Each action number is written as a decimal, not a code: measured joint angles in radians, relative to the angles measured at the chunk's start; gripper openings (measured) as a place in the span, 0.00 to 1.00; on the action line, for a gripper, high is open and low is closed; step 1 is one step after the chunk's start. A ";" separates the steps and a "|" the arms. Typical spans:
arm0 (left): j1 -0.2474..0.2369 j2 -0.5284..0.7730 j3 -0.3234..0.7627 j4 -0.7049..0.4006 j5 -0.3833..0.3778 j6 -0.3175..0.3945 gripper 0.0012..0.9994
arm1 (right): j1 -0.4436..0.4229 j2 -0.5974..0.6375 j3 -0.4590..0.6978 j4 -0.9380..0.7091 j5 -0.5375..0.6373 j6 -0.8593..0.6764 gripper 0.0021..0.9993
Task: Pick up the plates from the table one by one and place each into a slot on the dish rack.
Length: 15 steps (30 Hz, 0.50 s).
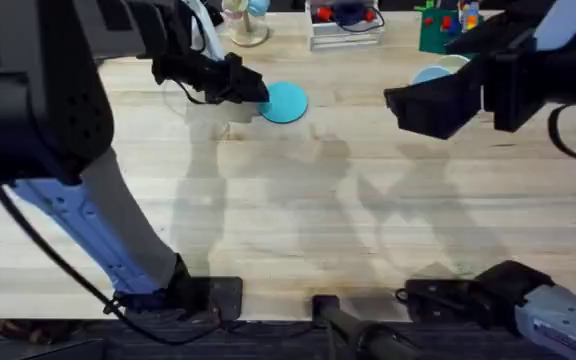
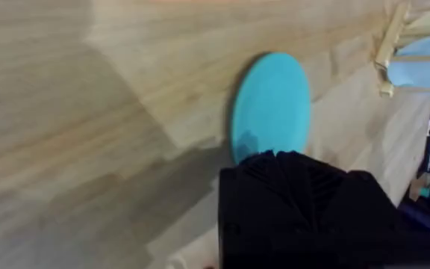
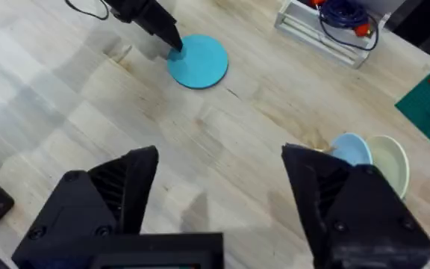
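On the wooden surface [image 1: 298, 210], near its far edge, the left claw [image 1: 253, 92] pinches the teal plate [image 1: 286, 102]. It should lift slowly, keeping hold. The right claw [image 3: 219, 194] hangs open.

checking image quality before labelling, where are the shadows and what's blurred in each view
Overhead: soft arm shadows cross the table; the left arm rises large, dark and blurred at the picture's left. Left wrist: the teal plate is soft-edged, a broad shadow covers the wood below it. Right wrist: the right gripper fingers loom blurred; the left gripper shadows the teal plate's rim.
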 joint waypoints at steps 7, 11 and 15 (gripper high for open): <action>0.001 0.082 0.011 0.063 0.055 -0.033 0.04 | 0.000 0.000 0.000 0.000 0.000 0.000 1.00; 0.001 0.101 0.023 0.074 0.082 -0.036 0.04 | 0.000 0.000 0.000 0.000 0.000 0.000 1.00; 0.001 0.103 0.023 0.074 0.084 -0.040 0.04 | 0.000 0.000 0.000 0.000 0.000 0.000 1.00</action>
